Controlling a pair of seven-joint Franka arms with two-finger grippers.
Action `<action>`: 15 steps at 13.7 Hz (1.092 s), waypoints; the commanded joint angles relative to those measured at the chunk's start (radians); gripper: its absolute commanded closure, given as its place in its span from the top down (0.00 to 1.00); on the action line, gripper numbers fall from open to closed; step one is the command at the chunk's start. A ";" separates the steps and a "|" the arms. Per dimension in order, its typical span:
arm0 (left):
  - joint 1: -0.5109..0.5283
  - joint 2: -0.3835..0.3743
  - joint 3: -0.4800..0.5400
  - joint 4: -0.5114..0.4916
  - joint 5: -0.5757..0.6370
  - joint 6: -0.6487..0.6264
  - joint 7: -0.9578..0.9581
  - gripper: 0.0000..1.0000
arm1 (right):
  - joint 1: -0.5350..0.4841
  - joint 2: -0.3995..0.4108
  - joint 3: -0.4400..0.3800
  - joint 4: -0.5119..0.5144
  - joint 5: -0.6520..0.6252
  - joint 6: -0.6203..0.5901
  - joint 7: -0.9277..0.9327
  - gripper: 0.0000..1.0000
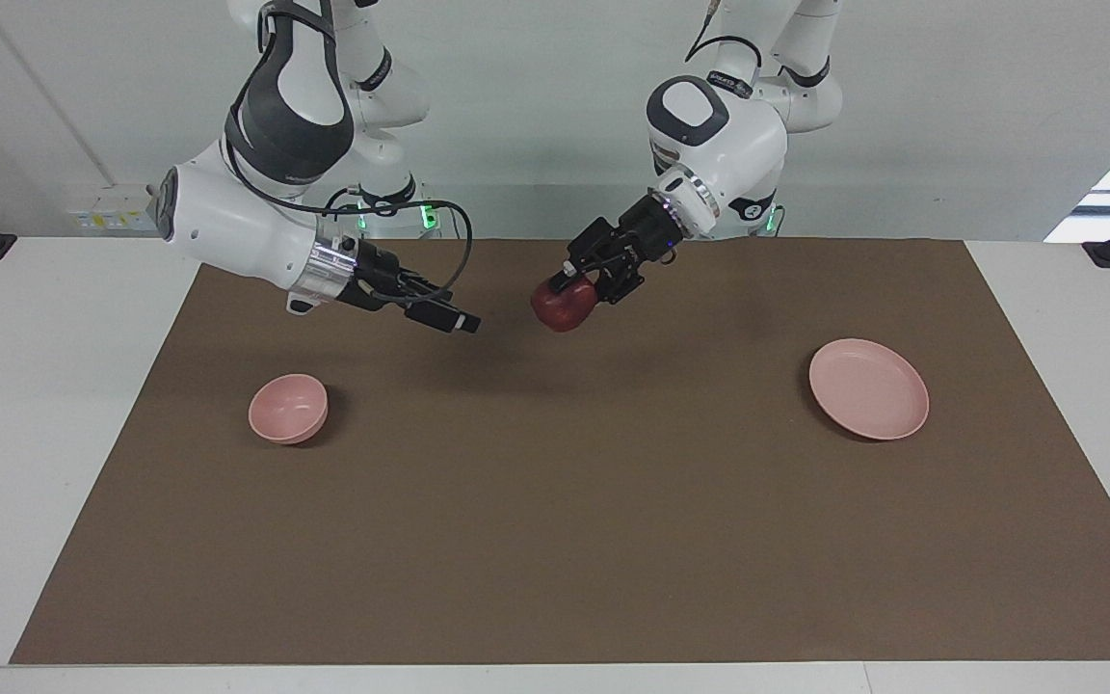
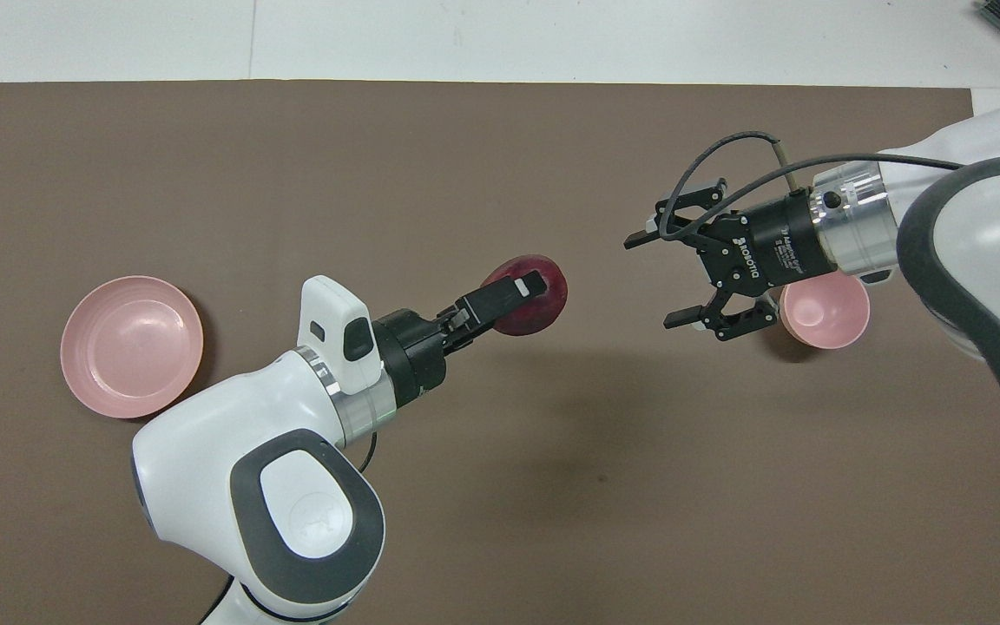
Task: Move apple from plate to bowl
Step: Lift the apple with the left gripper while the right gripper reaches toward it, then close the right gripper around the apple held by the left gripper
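Note:
The dark red apple hangs in the air over the middle of the brown mat, with my left gripper shut on it. My right gripper is open and empty, raised over the mat, its jaws facing the apple a short gap away. The flat pink plate lies bare toward the left arm's end of the table. The small deep pink bowl stands toward the right arm's end, partly covered by the right wrist in the overhead view.
The brown mat covers most of the white table. Both arms lean in over the half of the mat nearer the robots.

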 commanded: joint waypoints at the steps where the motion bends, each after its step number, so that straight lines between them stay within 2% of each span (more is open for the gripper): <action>1: -0.020 0.019 -0.006 0.032 -0.017 0.050 -0.001 0.00 | 0.006 0.011 0.006 0.024 0.074 0.018 0.065 1.00; 4: -0.021 0.019 -0.014 0.033 -0.012 0.082 -0.001 0.00 | 0.051 0.014 0.008 0.023 0.091 0.029 0.121 1.00; 7: -0.021 0.019 -0.022 0.033 -0.010 0.089 -0.001 0.00 | 0.057 0.057 0.008 0.024 0.116 0.028 0.128 1.00; 15: -0.021 0.019 -0.034 0.033 -0.009 0.088 0.001 0.00 | 0.114 0.063 0.009 0.047 0.177 0.070 0.156 1.00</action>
